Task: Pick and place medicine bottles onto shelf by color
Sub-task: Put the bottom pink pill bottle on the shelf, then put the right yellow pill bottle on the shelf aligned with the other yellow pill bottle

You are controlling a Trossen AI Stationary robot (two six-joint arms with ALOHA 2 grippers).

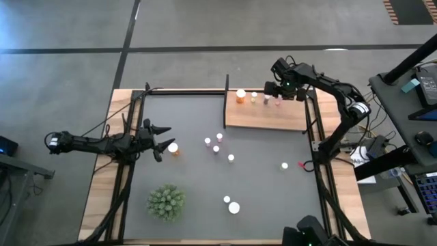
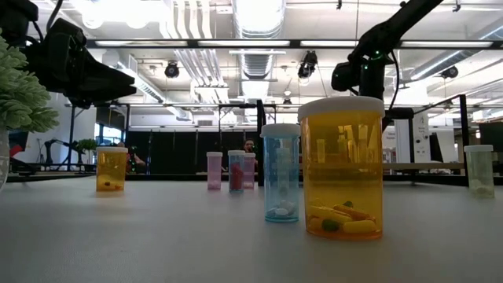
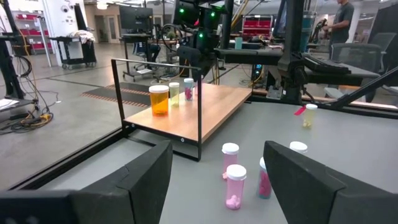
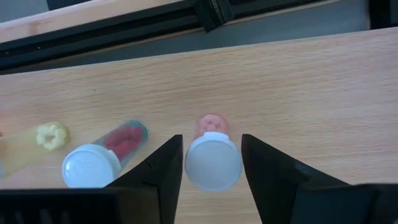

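The light-wood shelf [image 1: 266, 115] stands at the mat's far right. An orange bottle [image 1: 240, 96], a yellowish one [image 1: 254, 98], a blue-green one with red pills and a pink one [image 1: 267, 100] stand on it. My right gripper [image 1: 278, 91] is open above the pink bottle [image 4: 213, 163], one finger on either side of its white cap, touching nothing. My left gripper [image 1: 162, 141] is open and empty, raised above the mat's left part, beside an orange bottle [image 1: 173, 147] that stands on the mat. Several more bottles [image 1: 216, 149] stand in mid-mat, ahead of the left gripper [image 3: 217, 186].
A green spiky plant [image 1: 166, 202] stands near the mat's front left. Two bottles [image 1: 234, 207] stand right of it, one more [image 1: 284, 165] toward the right. A thin black frame post [image 3: 199, 106] rises at the shelf's left end. A small red bit [image 1: 300, 165] lies at the mat's right edge.
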